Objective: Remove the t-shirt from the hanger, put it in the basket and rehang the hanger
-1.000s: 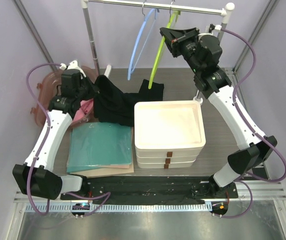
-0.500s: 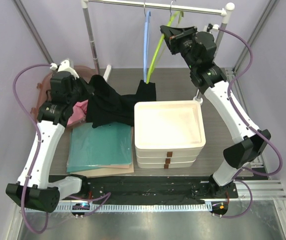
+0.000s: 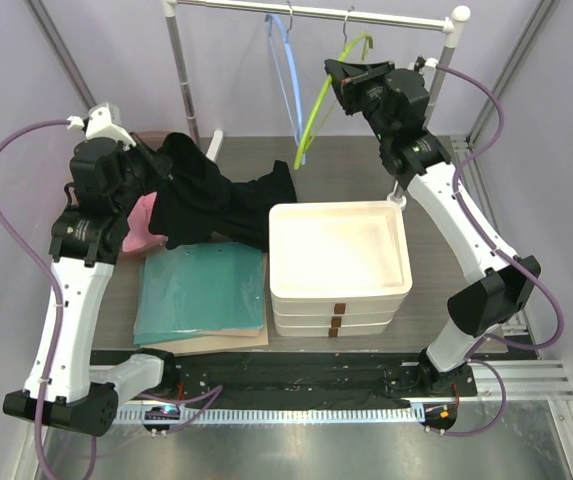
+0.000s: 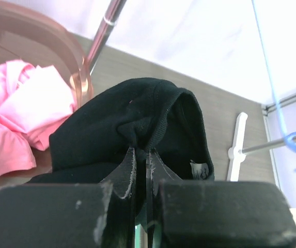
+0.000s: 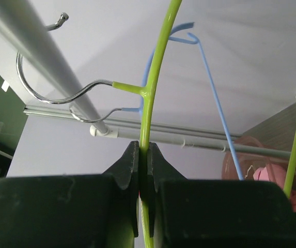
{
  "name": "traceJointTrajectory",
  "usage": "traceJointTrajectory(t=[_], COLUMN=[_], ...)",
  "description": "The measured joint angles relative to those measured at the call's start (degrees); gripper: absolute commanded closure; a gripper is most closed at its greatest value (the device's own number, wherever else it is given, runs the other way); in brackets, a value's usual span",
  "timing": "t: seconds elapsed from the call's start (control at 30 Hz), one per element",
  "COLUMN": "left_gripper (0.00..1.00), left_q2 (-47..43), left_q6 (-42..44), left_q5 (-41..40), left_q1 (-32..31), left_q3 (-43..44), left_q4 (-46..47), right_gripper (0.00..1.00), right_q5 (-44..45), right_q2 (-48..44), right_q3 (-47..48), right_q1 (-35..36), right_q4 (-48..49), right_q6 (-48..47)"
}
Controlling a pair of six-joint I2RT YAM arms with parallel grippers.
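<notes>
The black t-shirt (image 3: 216, 200) hangs off my left gripper (image 3: 156, 160) and trails right onto the table, clear of the hangers. In the left wrist view the left gripper (image 4: 142, 155) is shut on a bunched fold of the shirt (image 4: 137, 116). The lime green hanger (image 3: 318, 100) hangs from the rail (image 3: 316, 12), bare. My right gripper (image 3: 334, 75) is shut on its shoulder; in the right wrist view the right gripper (image 5: 143, 152) pinches the green rod (image 5: 155, 67). A blue hanger (image 3: 284, 60) hangs beside it, also bare.
A stack of white trays (image 3: 338, 262) sits at the centre right. Folded teal cloth (image 3: 201, 292) lies on a tan board at the left front. A pink garment (image 3: 138, 225) lies in a brownish basket (image 4: 44, 39) at the far left. A rack post (image 3: 181, 75) stands behind.
My left gripper has lifted up and to the left, pulling the black t-shirt with it. The shirt's far end has slid away from the green hanger. The blue hanger has turned on its hook.
</notes>
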Motion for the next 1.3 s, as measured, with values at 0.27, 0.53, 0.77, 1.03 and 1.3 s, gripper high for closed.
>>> traceJointTrajectory(t=[0.27, 0.53, 0.77, 1.03, 1.3], left_gripper=[1.0, 1.0, 1.0, 1.0, 1.0], left_q2=[-0.1, -0.2, 0.7, 4.9, 16.4], left_q6=[1.8, 4.9, 7.4, 11.9, 18.5], left_q5=[-2.5, -8.0, -11.0, -14.0, -15.8], left_q1=[0.0, 0.2, 0.2, 0.2, 0.2], left_q3=[7.1, 14.2, 19.6, 27.5, 39.6], left_q4=[-1.2, -0.8, 2.5, 10.0, 18.3], right_gripper=[0.53, 0.09, 0.0, 0.0, 0.0], right_q5=[-0.1, -4.0, -5.3, -3.4, -4.0], right_q2=[-1.7, -2.4, -6.8, -22.8, -32.9], right_q3=[-5.4, -6.3, -6.1, -11.9, -20.8], right_q1=[-0.1, -0.1, -0.1, -0.1, -0.1], right_q4=[3.2, 2.8, -4.9, -11.3, -13.6], right_q6=[-0.5, -5.6, -15.1, -25.8, -30.6])
